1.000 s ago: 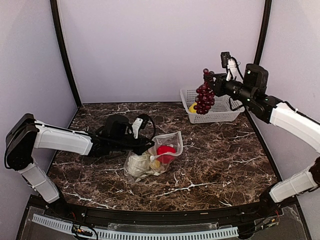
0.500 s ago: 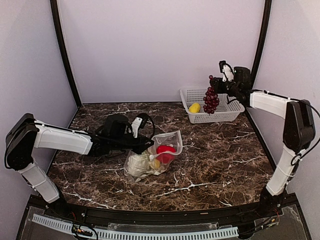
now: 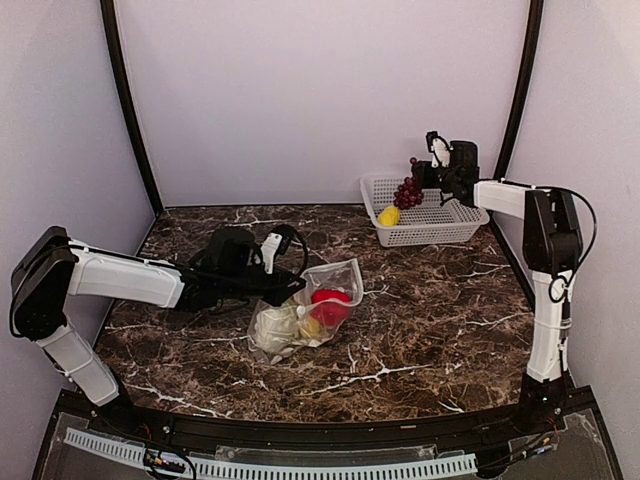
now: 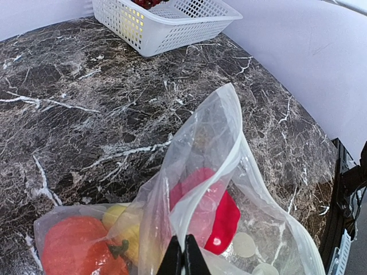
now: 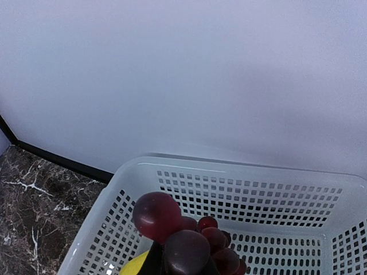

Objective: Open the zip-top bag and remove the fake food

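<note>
A dark marbled surface (image 3: 440, 320) carries everything. Seen from the top camera, a white lattice basket (image 3: 432, 236) sits at the surface's 1 o'clock corner, against the back wall. The zip-top bag (image 3: 345, 275) lies close to the middle. Its mouth gapes toward 1 o'clock and its filled end slumps toward 7 o'clock. The left arm reaches in low from 9 o'clock, so the bag spreads away from the left hand (image 3: 298, 290) toward 3 and 5 o'clock. In the left wrist view, that hand's fingers are pressed together on a fold of the bag's clear film at the mouth, and the rim rises upright just beyond the tips. The right hand (image 3: 420, 178) hangs over the far side of the basket, at 2 o'clock from the bag and well apart from it. It is clamped on the stem end of the dark purple grapes (image 3: 406, 192), which dangle inside the basket's outline. Whether they touch its floor cannot be told. A yellow lemon (image 3: 389, 215) rests in the basket at 7 o'clock from the grapes, near the front left corner. Inside the bag, a red piece (image 3: 330, 303) lies nearest the mouth. An orange piece (image 4: 74, 246) and a yellow piece (image 4: 123, 223) lie deeper in, and a pale piece (image 3: 275, 325) fills the closed end.
</note>
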Controlling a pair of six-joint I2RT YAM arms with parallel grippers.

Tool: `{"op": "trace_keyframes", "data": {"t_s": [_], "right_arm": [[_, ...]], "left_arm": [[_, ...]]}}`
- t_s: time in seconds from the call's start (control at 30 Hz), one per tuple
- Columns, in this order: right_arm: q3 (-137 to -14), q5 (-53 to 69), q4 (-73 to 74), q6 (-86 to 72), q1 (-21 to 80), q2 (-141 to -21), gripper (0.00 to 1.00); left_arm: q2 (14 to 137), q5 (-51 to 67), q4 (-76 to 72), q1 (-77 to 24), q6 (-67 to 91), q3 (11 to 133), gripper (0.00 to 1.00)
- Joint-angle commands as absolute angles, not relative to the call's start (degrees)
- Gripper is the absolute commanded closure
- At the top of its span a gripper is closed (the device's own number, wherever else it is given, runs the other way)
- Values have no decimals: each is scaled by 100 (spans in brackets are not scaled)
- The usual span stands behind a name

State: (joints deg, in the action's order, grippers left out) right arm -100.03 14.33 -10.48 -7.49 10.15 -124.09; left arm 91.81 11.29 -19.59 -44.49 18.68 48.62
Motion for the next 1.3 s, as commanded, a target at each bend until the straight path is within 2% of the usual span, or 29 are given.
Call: {"op": "trace_keyframes", "data": {"t_s": [0.0,0.23,0.27,0.37,0.5,0.77,1.07,1.27], "right_arm": [[-10347,1444,-1141,-651,782,-12851,97],[-10677,1103,-779,-584,321,-13201,92],[-10739,1096,-731,-581,259,-13215,86],[-10928,1147,-579,-593,134,-13231,51],[-11020,1220,-475,-547,115,-13033,35],[-10140,2060,-585,-525,285,-11980,30],[-7522,3172,-1382,-255,1231,-9947,31],[-5804,3325,-1702,-35,2195,-8560,32]], "left_arm": [[9180,1119,-1898,-4379,1879,4826,99],[9218,1162,-1906,-4339,1895,4851,99],[9224,1166,-1914,-4345,1901,4851,99],[9241,1186,-1916,-4346,1921,4852,99],[9231,1194,-1918,-4337,1946,4843,99],[9122,1219,-1879,-4339,1985,4836,99],[9016,1648,-1854,-4345,1959,4864,99],[9089,1985,-1901,-4394,1936,4922,99]]}}
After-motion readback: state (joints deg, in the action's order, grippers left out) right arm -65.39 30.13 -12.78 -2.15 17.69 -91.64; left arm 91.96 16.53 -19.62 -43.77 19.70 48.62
